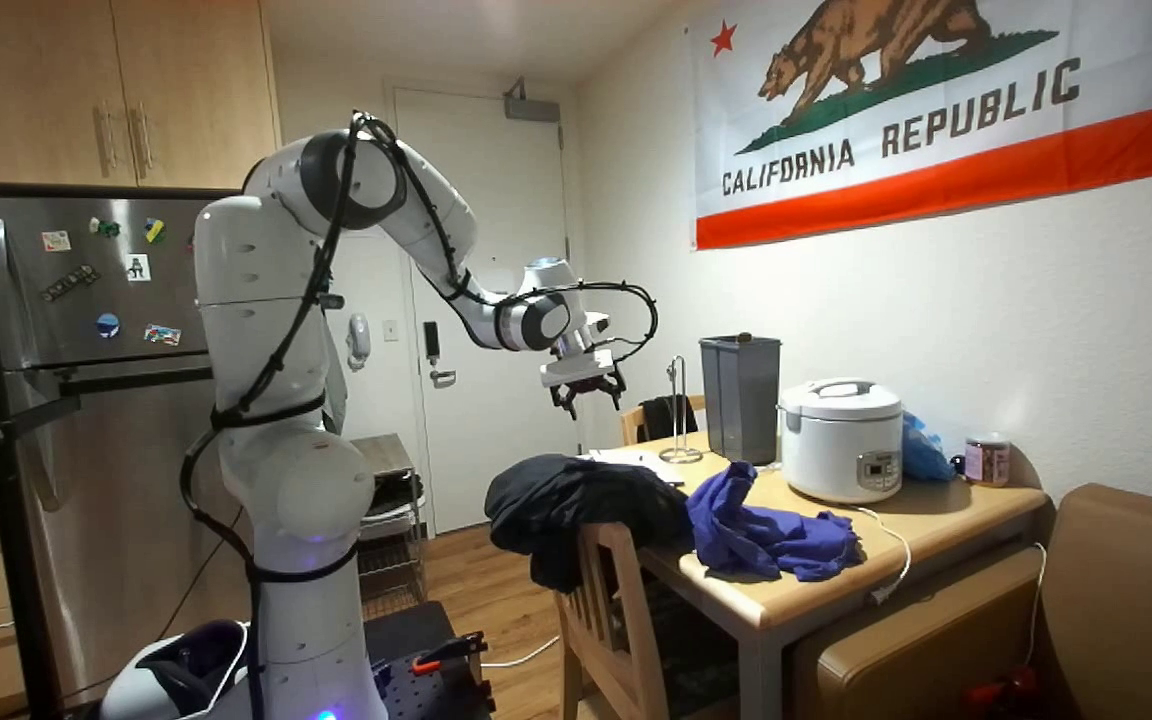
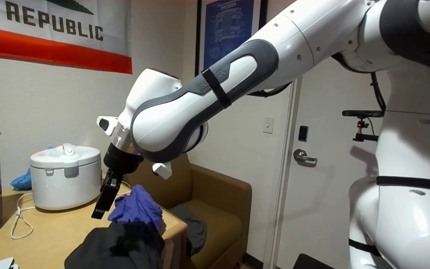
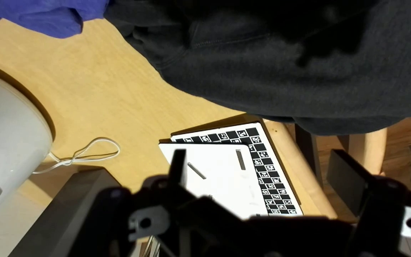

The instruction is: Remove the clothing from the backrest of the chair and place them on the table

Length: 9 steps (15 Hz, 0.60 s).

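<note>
The clothing, a large black garment, is draped over the backrest of the wooden chair [image 1: 626, 590] and lies partly over the table edge. The black garment shows in both exterior views [image 1: 576, 495] [image 2: 114, 248] and at the top of the wrist view [image 3: 262, 78]. I cannot clearly make out a separate navy garment. The light wood table [image 1: 936, 520] also shows in the wrist view [image 3: 84, 78]. My gripper [image 1: 593, 400] is open and empty above the table, apart from the clothing. In the wrist view its fingers [image 3: 259, 167] are spread wide over white boards.
A violet-blue cloth [image 1: 776, 535] lies on the table corner beside the black garment. A white rice cooker [image 1: 842, 440], grey bin [image 1: 741, 400], metal stand [image 1: 678, 415] and white boards [image 3: 223, 178] are on the table. A far chair [image 1: 632, 428] bears a dark cloth [image 1: 661, 418].
</note>
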Each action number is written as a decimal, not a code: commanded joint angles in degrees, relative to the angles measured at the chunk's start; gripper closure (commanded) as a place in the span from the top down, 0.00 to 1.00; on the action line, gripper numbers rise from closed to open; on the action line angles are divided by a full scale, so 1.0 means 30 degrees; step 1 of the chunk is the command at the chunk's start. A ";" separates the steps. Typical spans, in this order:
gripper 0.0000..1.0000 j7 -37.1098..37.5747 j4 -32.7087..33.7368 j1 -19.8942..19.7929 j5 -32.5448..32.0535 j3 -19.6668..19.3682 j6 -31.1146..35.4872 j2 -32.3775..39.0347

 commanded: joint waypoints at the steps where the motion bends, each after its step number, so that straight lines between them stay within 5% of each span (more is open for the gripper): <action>1: 1.00 -0.0646 0.0364 -0.0549 0.0609 0.0550 0.0557 0.0914; 9: 1.00 -0.0315 0.0839 -0.1584 0.0257 0.1136 0.0441 0.2633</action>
